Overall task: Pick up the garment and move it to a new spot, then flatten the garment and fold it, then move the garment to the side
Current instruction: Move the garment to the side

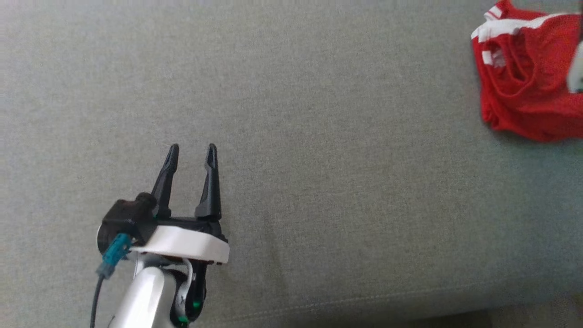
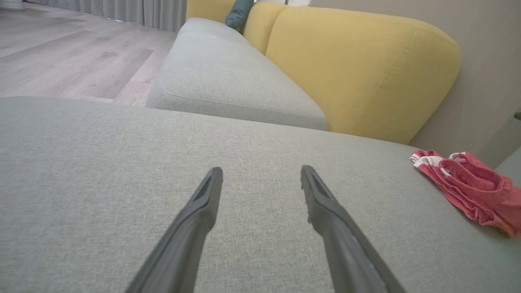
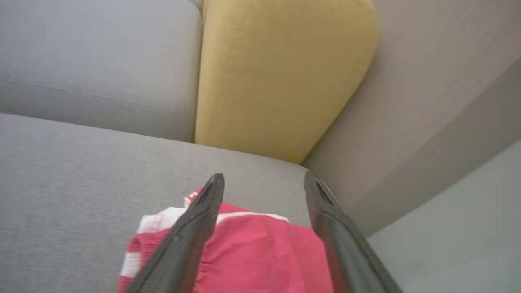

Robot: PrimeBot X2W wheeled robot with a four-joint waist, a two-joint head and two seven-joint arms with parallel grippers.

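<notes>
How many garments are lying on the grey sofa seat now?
1. The red garment lies crumpled at the far right of the grey seat, near a yellow cushion, with the open right end effector over it. The picture's edge cuts it, so more cloth may be hidden.

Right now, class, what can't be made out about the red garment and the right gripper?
The garment: head view's right edge cuts it off; type unclear.
In right wrist view, fingers and bottom edge hide much of it.
The right gripper: blurred there; contact with garment unclear.
</notes>
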